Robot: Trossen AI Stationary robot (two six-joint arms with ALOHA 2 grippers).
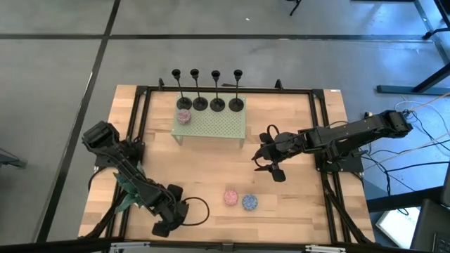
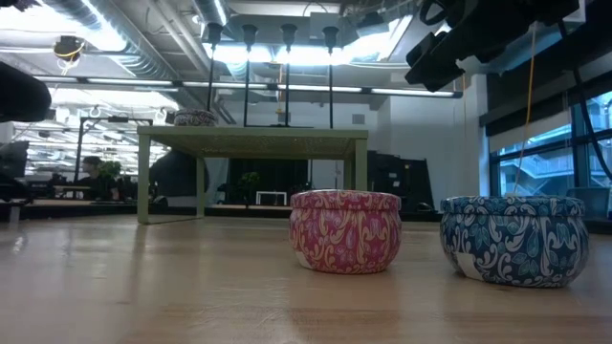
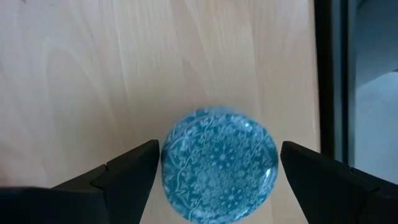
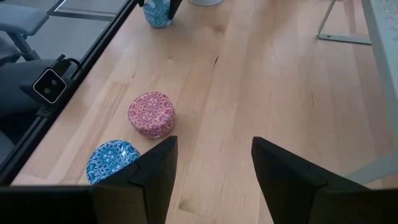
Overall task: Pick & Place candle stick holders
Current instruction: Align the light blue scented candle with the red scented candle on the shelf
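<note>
Four slim black candle stick holders [image 1: 209, 104] stand upright in a row, their round bases on the far edge of a green perforated stand [image 1: 211, 125]. In the low view their stems and cups [image 2: 271, 38] rise above the stand. My left gripper [image 1: 171, 218] is open at the near left, its fingers on either side of a blue patterned candle tin [image 3: 219, 165]. My right gripper [image 1: 271, 166] is open and empty above the table's right middle. No gripper is near the holders. My left gripper comes from above, pointing down. Its two fingers [image 3: 134, 168] stand close beside opposite sides of the blue tin's round wall [image 3: 168, 168]. The tin sits on the table. Whether the fingers touch it, I cannot tell.
A pink tin [image 1: 230, 197] and a second blue tin [image 1: 249, 202] sit on the table near the front edge; the right wrist view shows them as well, the pink tin [image 4: 151, 114] and the blue tin [image 4: 112, 160]. Another small candle [image 1: 184, 117] sits on the stand's left end. A black frame [image 1: 320, 140] borders the table.
</note>
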